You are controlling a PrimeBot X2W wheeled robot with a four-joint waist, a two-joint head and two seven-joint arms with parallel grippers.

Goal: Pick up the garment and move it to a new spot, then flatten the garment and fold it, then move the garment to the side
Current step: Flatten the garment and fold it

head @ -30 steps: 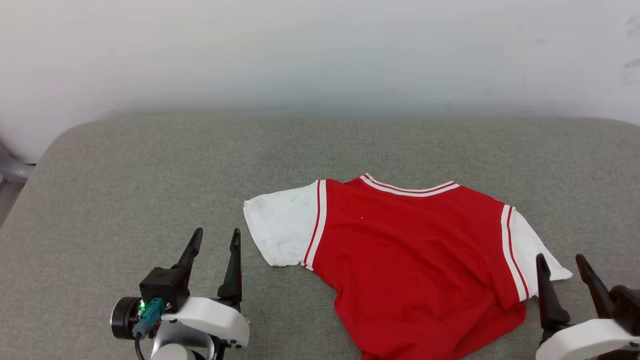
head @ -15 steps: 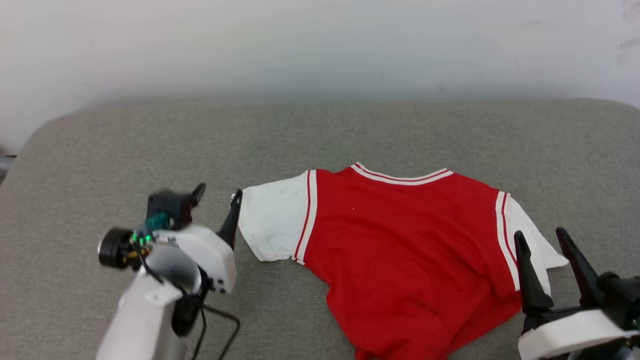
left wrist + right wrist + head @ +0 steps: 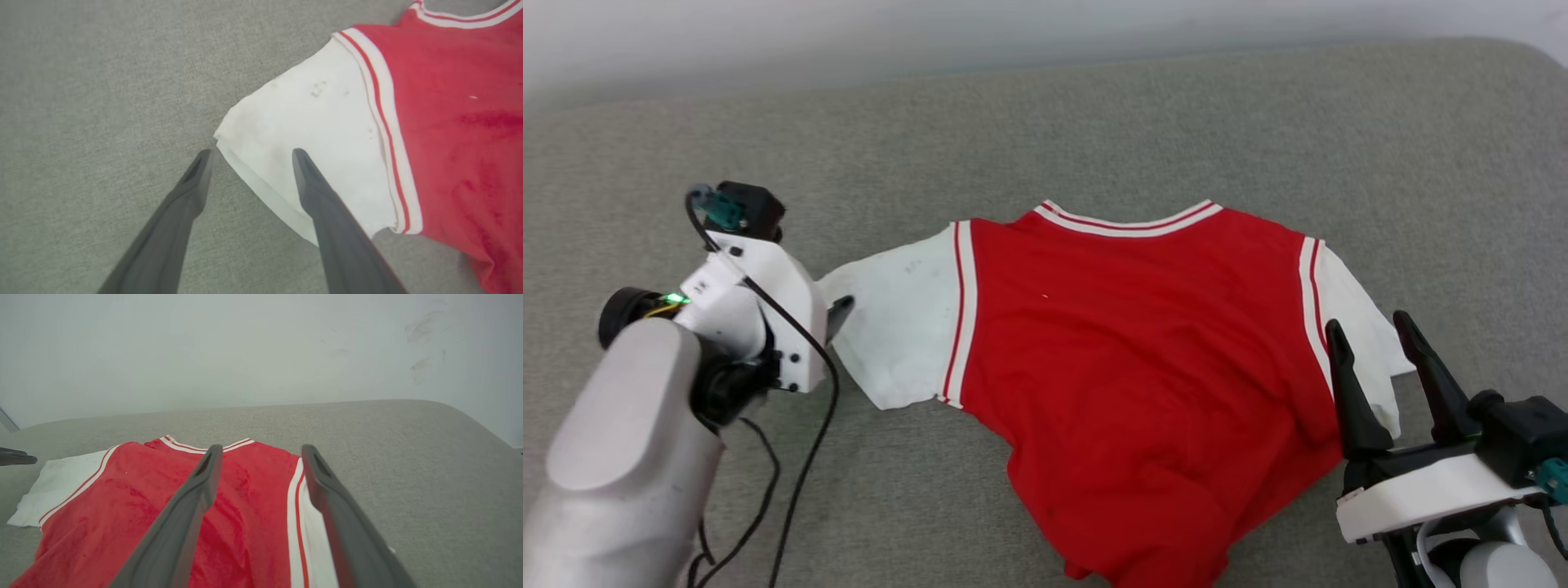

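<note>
The garment [image 3: 1143, 359] lies on the grey cushioned surface with its plain red side up, collar at the far side and lower hem rumpled toward me. No numbers show. My left gripper [image 3: 252, 152] is open at the white left sleeve [image 3: 318, 122], one finger over the sleeve's cloth and the other just off its corner on the bare cushion. In the head view one left fingertip [image 3: 840, 306] shows at that sleeve's edge. My right gripper [image 3: 1368, 322] is open beside the white right sleeve [image 3: 1356, 310], fingers pointing along the garment [image 3: 135, 498], holding nothing.
The grey cushioned surface [image 3: 1094, 122] stretches wide around the garment and ends at a pale wall [image 3: 245, 347] behind. Its rounded right edge [image 3: 482, 424] shows in the right wrist view. A black cable [image 3: 800, 457] hangs from my left arm over the cushion.
The head camera has tipped down, shifting the whole picture. My left arm has reached forward and right, bringing its open fingers to the left sleeve. The right gripper has edged toward the right sleeve.
</note>
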